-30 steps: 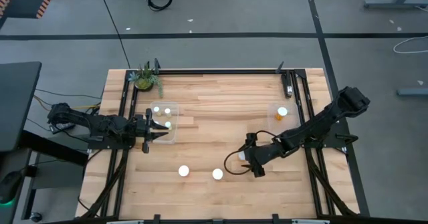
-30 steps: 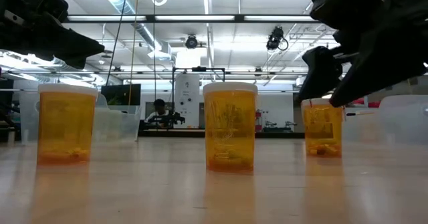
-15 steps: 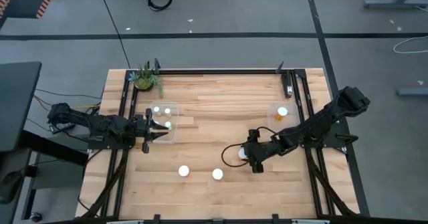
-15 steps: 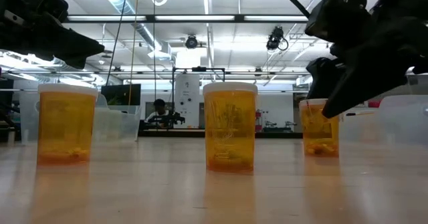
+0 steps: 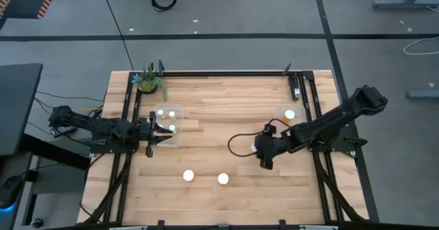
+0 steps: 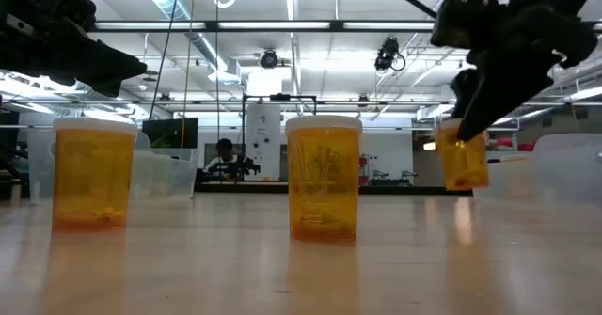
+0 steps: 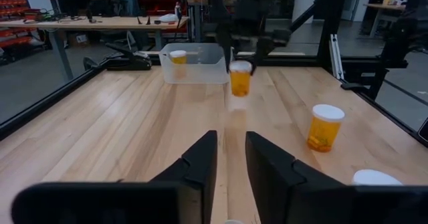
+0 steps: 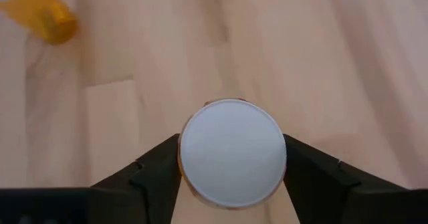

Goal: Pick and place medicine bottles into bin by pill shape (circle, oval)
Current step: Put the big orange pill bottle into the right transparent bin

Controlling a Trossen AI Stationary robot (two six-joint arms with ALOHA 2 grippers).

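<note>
My right gripper [image 5: 264,154] hangs over the table's right middle, shut on a medicine bottle [image 6: 464,160] with an orange body and a white cap [image 8: 232,152]. Two more bottles [image 5: 188,176] [image 5: 223,179] stand upright on their bases on the wood near the front edge. A clear bin [image 5: 180,110] at the left holds several bottles. A second clear bin [image 5: 280,110] at the right holds one bottle [image 5: 289,115]. My left gripper [image 5: 161,135] waits level over the left bin, open by a narrow gap, with nothing between its fingers. My right gripper pinches the bottle between its two fingers [image 8: 160,165], on opposite sides at the white cap's rim [image 8: 187,158]. The fingers come from above, slanting down. The bottle hangs below them, slightly tilted, its base [image 6: 467,185] lifted clear of the table.
A green potted plant [image 5: 149,80] stands at the far left corner. Black rails [image 5: 302,93] run along the table's left, right and far sides. Bare wood lies between the two bins. In the low view a person [image 6: 224,151] shows far back in the room.
My right gripper has shut on the bottle and risen with it, moving toward the table's far edge and a little to the right while rolling. The bottle, which stood on the wood, now hangs clear of it.
</note>
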